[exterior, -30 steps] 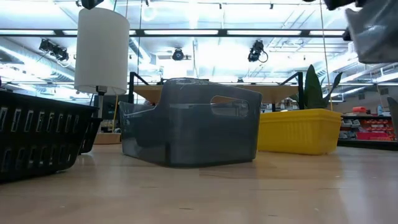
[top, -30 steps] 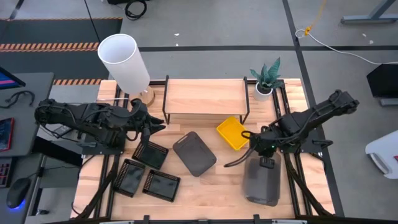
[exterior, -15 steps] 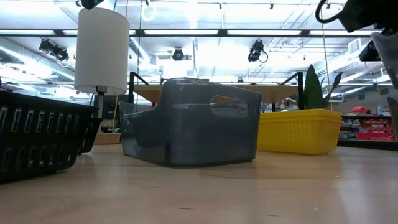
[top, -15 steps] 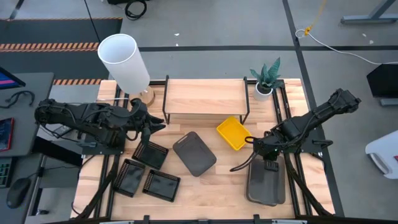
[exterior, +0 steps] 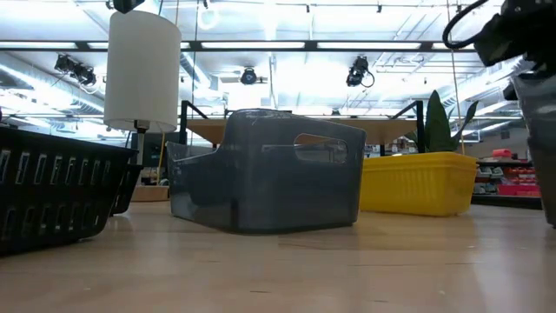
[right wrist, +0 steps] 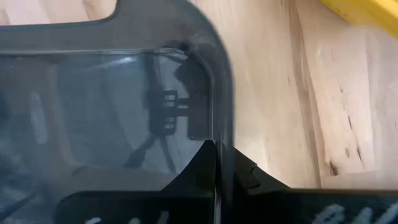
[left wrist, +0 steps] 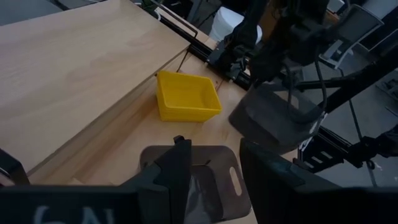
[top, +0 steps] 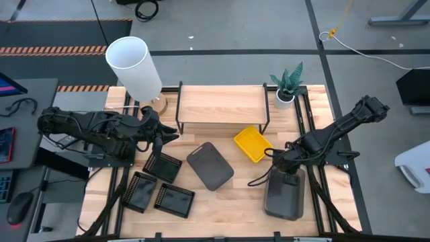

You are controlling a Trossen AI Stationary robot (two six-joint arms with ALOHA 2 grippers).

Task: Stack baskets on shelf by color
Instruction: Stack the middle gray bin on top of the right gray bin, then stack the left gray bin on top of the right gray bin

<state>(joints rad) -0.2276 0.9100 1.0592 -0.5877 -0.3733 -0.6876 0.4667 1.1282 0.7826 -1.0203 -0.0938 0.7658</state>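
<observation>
Three black mesh baskets (top: 158,185), three smooth grey rounded plastic baskets (top: 209,165), one yellow basket (top: 252,144); right end effector (top: 289,176) pinches one grey basket's rim, left end effector (top: 163,134) parted.

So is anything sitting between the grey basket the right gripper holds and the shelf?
Yes. The yellow basket lies on the table between the grey basket clamped by the right gripper and the shelf. A second grey basket sits further left, off that line. The shelf top is bare.
</observation>
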